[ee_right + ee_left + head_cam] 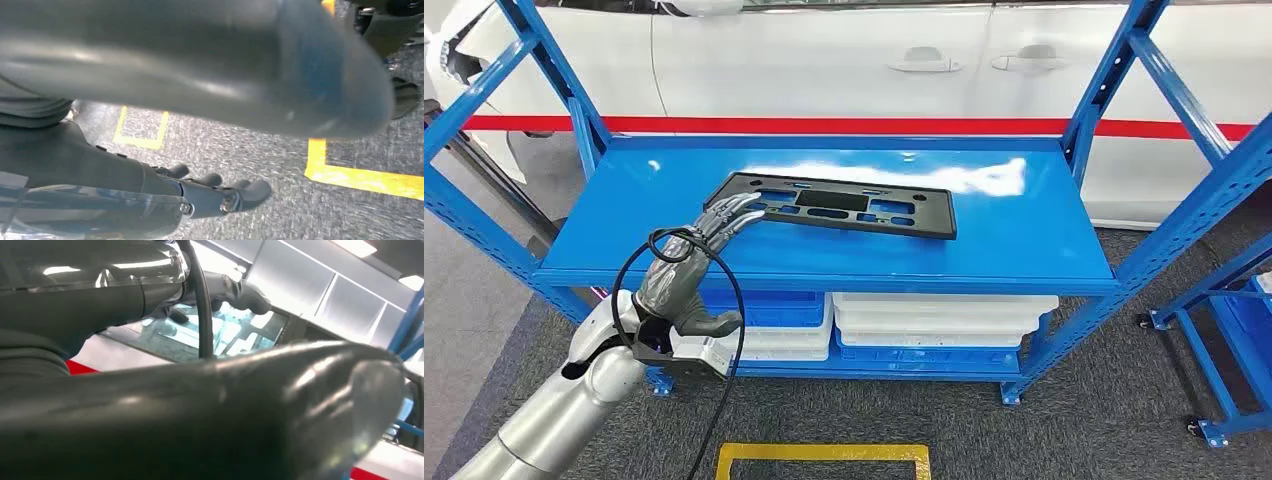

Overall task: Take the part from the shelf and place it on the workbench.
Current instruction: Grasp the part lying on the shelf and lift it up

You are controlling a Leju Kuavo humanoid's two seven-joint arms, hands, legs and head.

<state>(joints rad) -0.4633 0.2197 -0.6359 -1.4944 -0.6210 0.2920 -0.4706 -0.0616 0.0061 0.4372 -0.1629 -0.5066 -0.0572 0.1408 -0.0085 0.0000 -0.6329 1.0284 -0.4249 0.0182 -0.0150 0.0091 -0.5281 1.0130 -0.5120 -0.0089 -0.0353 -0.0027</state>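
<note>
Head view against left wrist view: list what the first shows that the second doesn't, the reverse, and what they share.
Head view alone: the black part lying flat on the blue shelf, white and blue bins stacked on the level beneath, and yellow floor tape. The left hand reaches out, fingertips at the part's near left corner; whether it grips yet is unclear.

Left wrist view alone: a close look through the car's window glass, with bright wall panels above.

Both: the left hand, its black cable, the white car with its red stripe, and blue shelf uprights.
</note>
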